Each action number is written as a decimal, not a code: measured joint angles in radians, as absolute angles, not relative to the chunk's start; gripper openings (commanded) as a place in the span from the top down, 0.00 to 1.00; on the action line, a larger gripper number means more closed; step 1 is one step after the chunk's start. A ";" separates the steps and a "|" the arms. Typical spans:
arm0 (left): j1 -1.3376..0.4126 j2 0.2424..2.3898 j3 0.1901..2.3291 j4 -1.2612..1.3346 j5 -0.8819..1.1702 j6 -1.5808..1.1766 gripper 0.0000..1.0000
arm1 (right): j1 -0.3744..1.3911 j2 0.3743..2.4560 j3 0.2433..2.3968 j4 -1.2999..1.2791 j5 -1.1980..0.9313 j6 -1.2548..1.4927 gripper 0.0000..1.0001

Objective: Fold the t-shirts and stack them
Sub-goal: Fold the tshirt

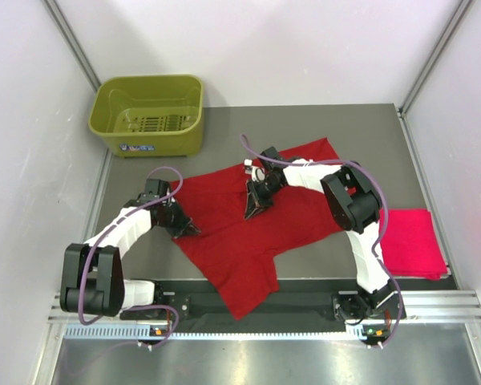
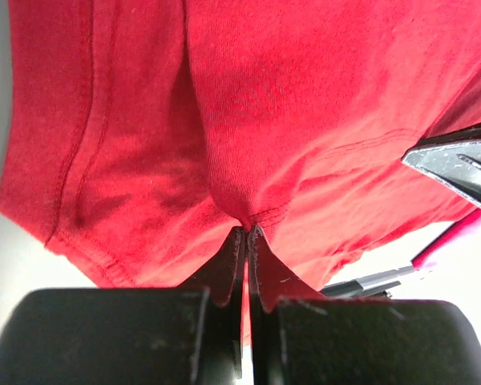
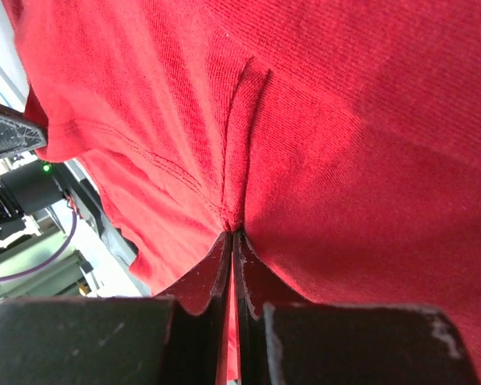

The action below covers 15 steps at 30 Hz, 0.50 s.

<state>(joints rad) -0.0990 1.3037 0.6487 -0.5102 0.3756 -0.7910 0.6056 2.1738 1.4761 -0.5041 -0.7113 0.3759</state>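
Note:
A deep red t-shirt (image 1: 240,233) lies spread and rumpled across the middle of the table, one part reaching the near edge. My left gripper (image 1: 186,227) is shut on a pinch of its hemmed edge at the shirt's left side; the left wrist view shows the cloth (image 2: 248,144) bunched at the closed fingertips. My right gripper (image 1: 250,210) is shut on a fold of the same shirt near its middle; the right wrist view shows the cloth (image 3: 321,136) creased into the closed jaws. A brighter pinkish red t-shirt (image 1: 413,242) lies folded flat at the right side.
An olive-green plastic basket (image 1: 148,114) stands at the back left, on the grey table. White walls enclose the table on the left, back and right. The metal rail (image 1: 433,305) with the arm bases runs along the near edge.

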 measured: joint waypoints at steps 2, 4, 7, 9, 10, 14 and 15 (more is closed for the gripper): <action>-0.099 1.298 0.648 -0.524 0.378 -0.792 1.00 | 0.603 2.174 1.480 -0.513 -0.708 0.370 1.00; -0.099 1.291 0.647 -0.536 0.378 -0.792 1.00 | 0.598 2.173 1.483 -0.515 -0.708 0.366 1.00; -0.099 1.283 0.644 -0.547 0.378 -0.792 1.00 | 0.592 2.172 1.489 -0.521 -0.709 0.363 1.00; -0.099 1.283 0.641 -0.551 0.378 -0.792 1.00 | 0.587 2.170 1.491 -0.525 -0.710 0.359 1.00; -0.099 1.283 0.640 -0.552 0.378 -0.792 1.00 | 0.584 2.170 1.494 -0.528 -0.710 0.358 1.00; -0.100 1.283 0.638 -0.553 0.378 -0.792 1.00 | 0.573 2.169 1.509 -0.544 -0.712 0.344 1.00; -0.100 1.284 0.638 -0.553 0.378 -0.792 1.00 | 0.571 2.169 1.515 -0.551 -0.712 0.339 1.00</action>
<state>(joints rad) -0.0998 1.2842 0.6384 -0.5533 0.3779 -0.7921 0.5709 2.1689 1.5146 -0.5514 -0.7116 0.3393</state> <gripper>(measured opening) 0.018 0.006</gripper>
